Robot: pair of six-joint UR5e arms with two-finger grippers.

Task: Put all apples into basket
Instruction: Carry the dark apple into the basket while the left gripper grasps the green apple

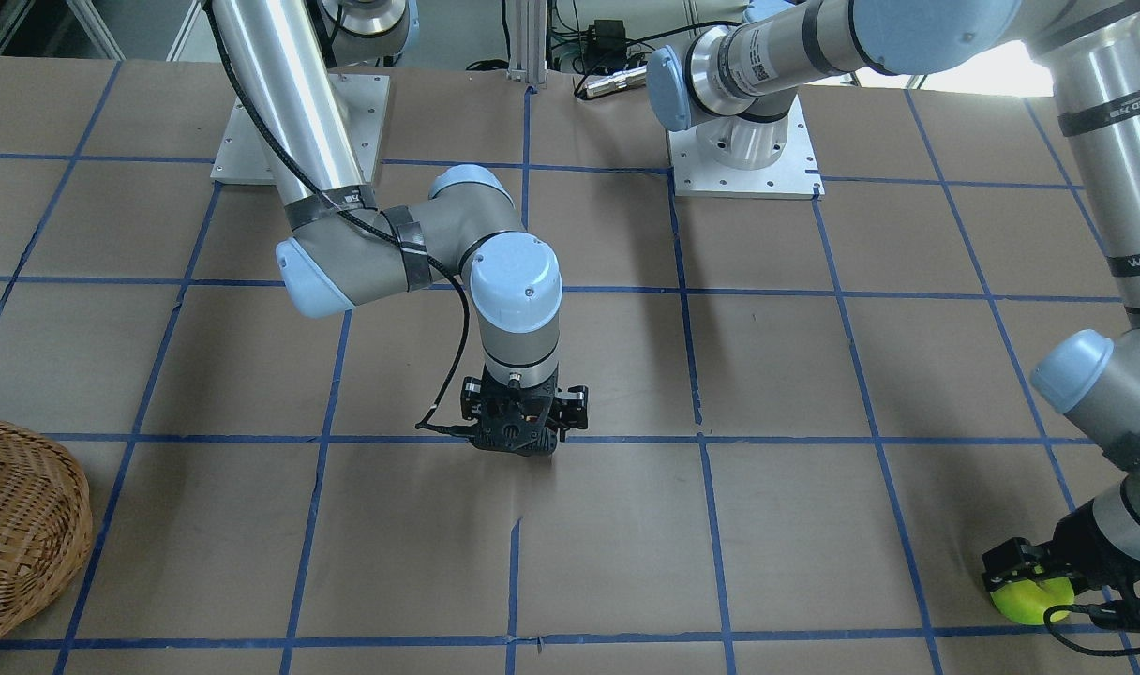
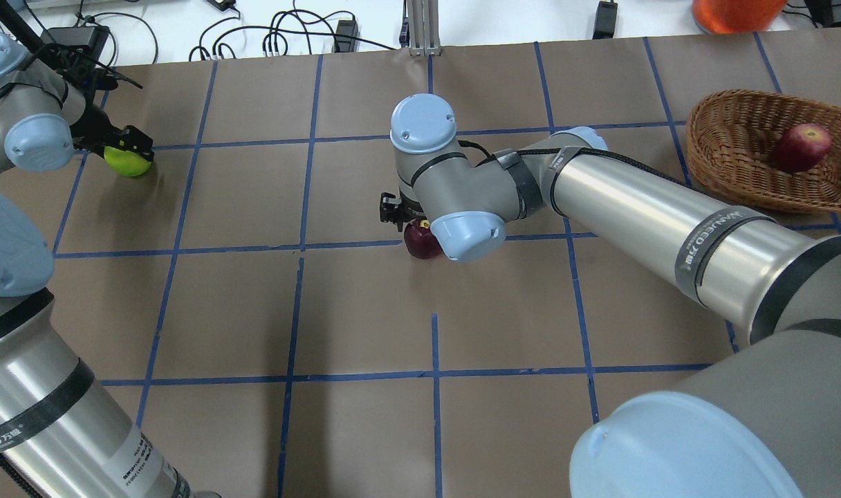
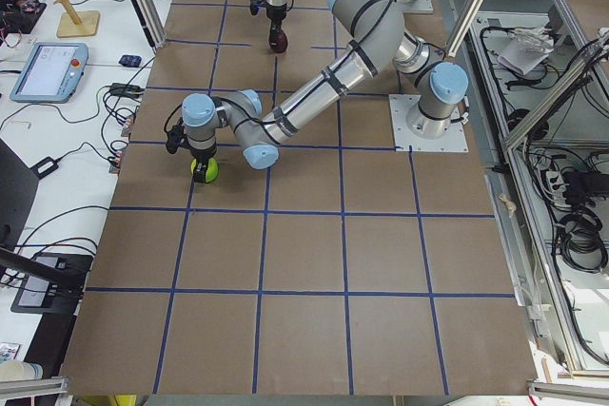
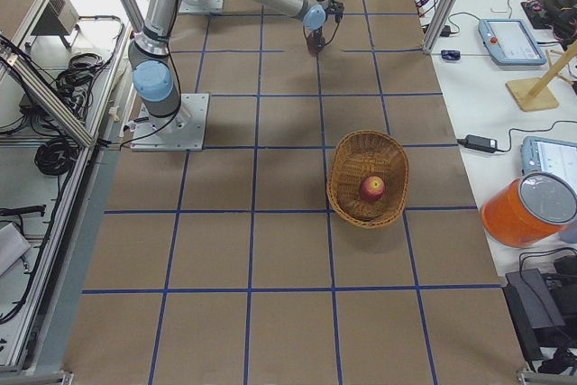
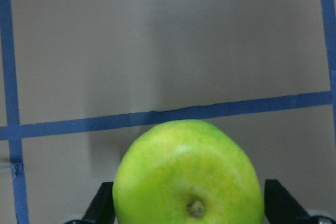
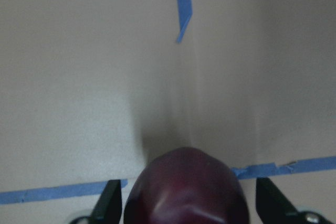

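My left gripper (image 2: 127, 153) is open around the yellow-green apple (image 5: 188, 177) at the table's far left, low over the paper; the apple also shows in the front view (image 1: 1031, 598). My right gripper (image 1: 523, 441) points straight down at mid-table, open around the dark maroon apple (image 6: 185, 192), which shows under the wrist in the overhead view (image 2: 422, 241). The red apple (image 2: 801, 146) lies inside the wicker basket (image 2: 732, 181) at the far right. The basket also shows in the front view (image 1: 17, 525).
The table is brown paper with a blue tape grid. The arms' mounting plates (image 1: 743, 155) sit at the robot's edge. An orange container (image 4: 530, 209), tablets and cables lie on the white bench beyond the table's far edge.
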